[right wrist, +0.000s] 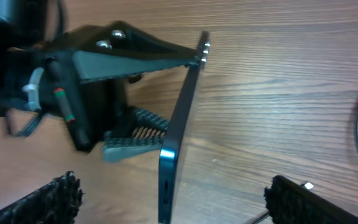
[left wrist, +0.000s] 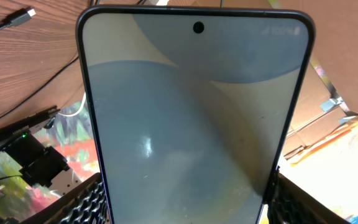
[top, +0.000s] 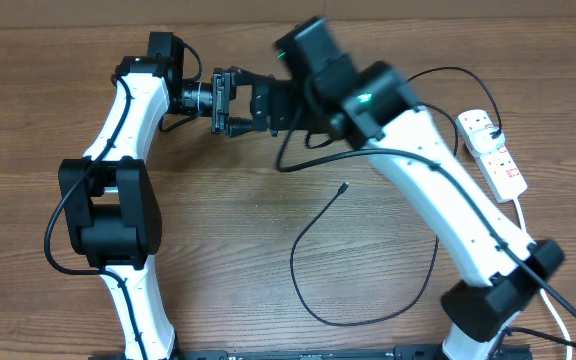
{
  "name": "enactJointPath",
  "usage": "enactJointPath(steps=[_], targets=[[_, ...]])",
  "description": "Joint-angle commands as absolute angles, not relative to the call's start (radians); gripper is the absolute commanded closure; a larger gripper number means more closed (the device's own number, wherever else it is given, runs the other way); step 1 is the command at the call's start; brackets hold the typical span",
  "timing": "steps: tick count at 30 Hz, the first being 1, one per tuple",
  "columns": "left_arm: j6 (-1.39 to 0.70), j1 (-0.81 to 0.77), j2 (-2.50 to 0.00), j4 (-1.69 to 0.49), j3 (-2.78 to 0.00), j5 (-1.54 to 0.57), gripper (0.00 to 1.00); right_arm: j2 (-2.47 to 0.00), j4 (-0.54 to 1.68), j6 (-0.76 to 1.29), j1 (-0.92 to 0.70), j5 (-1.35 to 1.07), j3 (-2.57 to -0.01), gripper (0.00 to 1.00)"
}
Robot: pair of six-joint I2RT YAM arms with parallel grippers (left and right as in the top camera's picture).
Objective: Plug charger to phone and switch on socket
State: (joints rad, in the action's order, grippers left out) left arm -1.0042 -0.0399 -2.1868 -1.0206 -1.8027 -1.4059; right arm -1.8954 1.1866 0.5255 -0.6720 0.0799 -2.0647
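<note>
Left gripper (left wrist: 191, 200): fingers pinching the phone (left wrist: 191, 112) by its long edges; phone held aloft, upper centre of overhead frame. Right gripper (right wrist: 182, 198): fingers spread wide either side of the phone's end, not touching; charger (top: 308, 290) looped lower centre; socket (top: 493, 150) far right.

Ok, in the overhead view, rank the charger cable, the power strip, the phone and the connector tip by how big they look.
1. charger cable, sprawling widest
2. power strip
3. connector tip, a speck
Unranked: phone, edge-on and mostly hidden in this view.
</note>
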Motion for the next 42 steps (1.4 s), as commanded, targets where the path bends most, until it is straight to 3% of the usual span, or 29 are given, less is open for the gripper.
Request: enactJointPath(steps=[1,6,20,24,32,36,42], targets=[[-1.019,-0.054,-2.188,-1.019,-1.832,-1.457,0.34,-1.913,1.177,0.641,-0.686,0.246,-2.081,0.07],[-1.026,-0.054,-2.188,-1.019,-1.832,-1.461,0.34,-1.941,1.167,0.678,-0.687,0.245,-2.081,0.22],[-1.056,-0.056,-2.188,-1.017,-1.832,-1.467,0.34,-1.961,1.145,0.647,-0.697,0.246,-2.081,0.36],[-1.06,-0.056,-2.188,-1.016,-1.832,-1.467,0.34,-1.961,1.149,0.647,-0.698,0.245,-2.081,0.47],[-1.068,-0.056,-2.188,-1.016,-1.832,-1.467,0.34,-1.961,1.156,0.646,-0.724,0.243,-2.081,0.5],[-1.071,-0.056,-2.188,-1.015,-1.832,-1.467,0.34,-1.961,1.148,0.621,-0.739,0.254,-2.081,0.62],[-1.071,-0.056,-2.188,-1.016,-1.832,-1.467,0.34,-1.961,1.146,0.621,-0.739,0.27,-2.081,0.62]])
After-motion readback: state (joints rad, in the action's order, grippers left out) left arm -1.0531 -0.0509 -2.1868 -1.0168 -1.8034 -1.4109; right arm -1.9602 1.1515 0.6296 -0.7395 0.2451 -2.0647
